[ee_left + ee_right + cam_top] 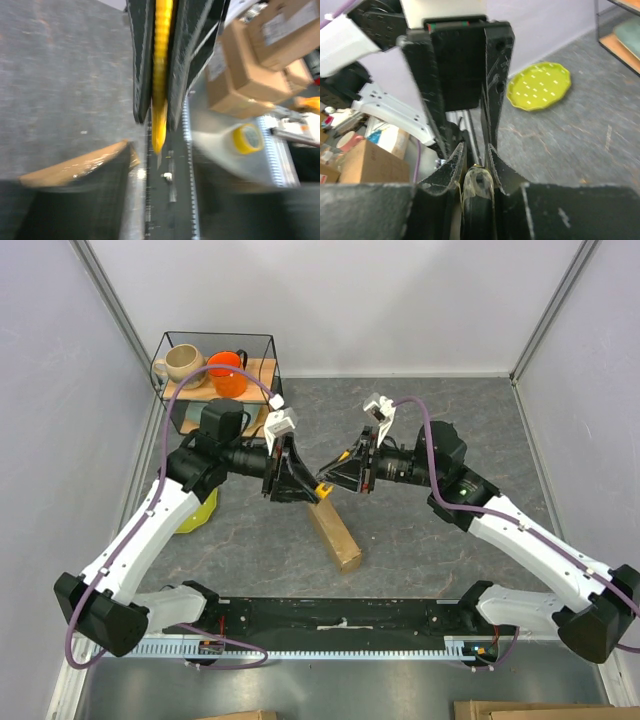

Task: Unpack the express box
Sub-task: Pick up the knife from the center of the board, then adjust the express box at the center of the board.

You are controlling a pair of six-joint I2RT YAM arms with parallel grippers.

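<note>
The express box (335, 535), a flat brown cardboard box with shiny tape, lies on the grey table just in front of both grippers. One corner of the box (75, 167) shows in the left wrist view. A yellow utility knife (325, 490) hangs between the two grippers above the box's far end. My right gripper (476, 150) is shut on the knife's dark taped end (479, 182). My left gripper (159, 117) faces the yellow knife body (160, 75), jaws half open with a wide gap between them. The blade tip (159, 161) points down past the box.
A yellow-green plate (200, 512) lies on the table under the left arm. A wire shelf (262, 340) at the back left holds a beige mug (180, 362) and an orange mug (228, 372). The black base rail (340, 620) runs along the near edge.
</note>
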